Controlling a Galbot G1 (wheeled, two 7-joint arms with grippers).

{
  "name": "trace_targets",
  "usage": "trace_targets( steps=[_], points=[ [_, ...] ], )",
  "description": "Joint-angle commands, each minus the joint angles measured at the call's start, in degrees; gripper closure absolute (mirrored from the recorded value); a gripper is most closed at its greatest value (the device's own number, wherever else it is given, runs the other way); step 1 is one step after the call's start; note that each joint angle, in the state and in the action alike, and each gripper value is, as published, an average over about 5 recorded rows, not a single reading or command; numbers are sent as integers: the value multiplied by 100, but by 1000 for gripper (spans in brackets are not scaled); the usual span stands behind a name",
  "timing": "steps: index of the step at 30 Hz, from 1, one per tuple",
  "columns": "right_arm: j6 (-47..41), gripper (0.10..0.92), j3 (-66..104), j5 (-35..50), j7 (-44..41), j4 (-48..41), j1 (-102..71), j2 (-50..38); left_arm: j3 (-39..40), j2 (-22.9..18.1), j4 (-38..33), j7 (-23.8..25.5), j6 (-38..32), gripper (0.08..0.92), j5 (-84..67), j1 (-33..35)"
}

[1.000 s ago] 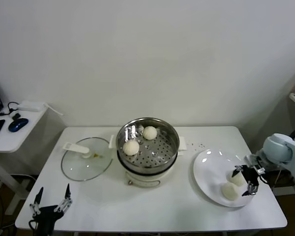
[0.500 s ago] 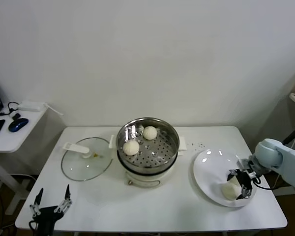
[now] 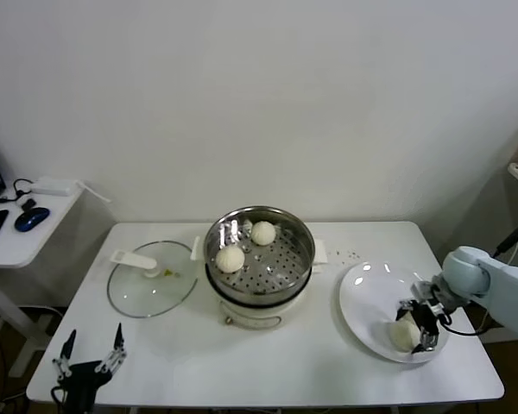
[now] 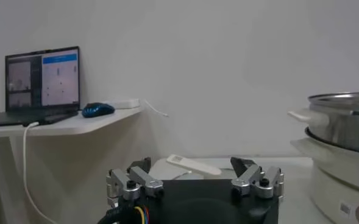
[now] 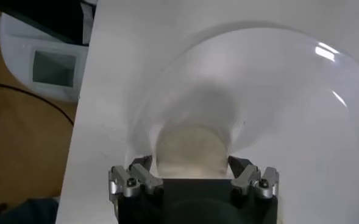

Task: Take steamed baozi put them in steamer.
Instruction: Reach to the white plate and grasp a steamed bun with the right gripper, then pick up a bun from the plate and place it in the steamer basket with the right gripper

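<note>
Baozi between right gripper fingers

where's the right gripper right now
In the head view the right gripper is low over the white plate, right of the steamer, its jaws around a baozi.

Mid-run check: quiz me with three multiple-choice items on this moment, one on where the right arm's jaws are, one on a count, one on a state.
1. Where is the right gripper?
A. Over the steamer
B. At the white plate, jaws either side of a baozi
C. On the glass lid

2. How many baozi lie in the steamer?
A. None
B. Two
C. Four

3. What state is the steamer in?
A. Uncovered
B. Covered by the lid
C. Tipped over

Answers:
1 B: the right gripper is down at the white plate around a baozi.
2 B: two buns sit on the steamer floor.
3 A: the glass lid lies flat on the table beside it; the left gripper is parked near the table's front edge.
</note>
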Motion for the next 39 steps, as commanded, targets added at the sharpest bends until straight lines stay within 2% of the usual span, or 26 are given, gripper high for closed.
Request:
trace_targets(
  steps=[1, 6, 9, 18, 24, 32, 39],
  points=[
    [-24, 215, 21, -2, 3, -17, -30, 34, 8, -6, -2, -1, -3, 177, 1, 2],
    [-21, 317, 29, 6, 20, -20, -35, 41, 8, -10, -15, -2, -3, 177, 5, 12],
    [-18, 342, 35, 12, 33, -10, -45, 30, 8, -10, -11, -3, -8, 177, 6, 17],
    [1, 340, 135, 107, 31, 126, 43, -59, 11, -13, -7, -7, -23, 177, 5, 26],
    [244, 341, 12, 273, 24, 679, 597, -269, 9, 1, -10, -3, -7, 177, 3, 15],
    [885, 346, -955, 354, -63, 1632, 2498, -396, 115, -79, -18, 10, 46, 177, 212, -58],
    [1436, 345, -1821, 508, -43, 2198, 4267, 29, 156, -99, -44, 23, 105, 177, 373, -105]
  ],
)
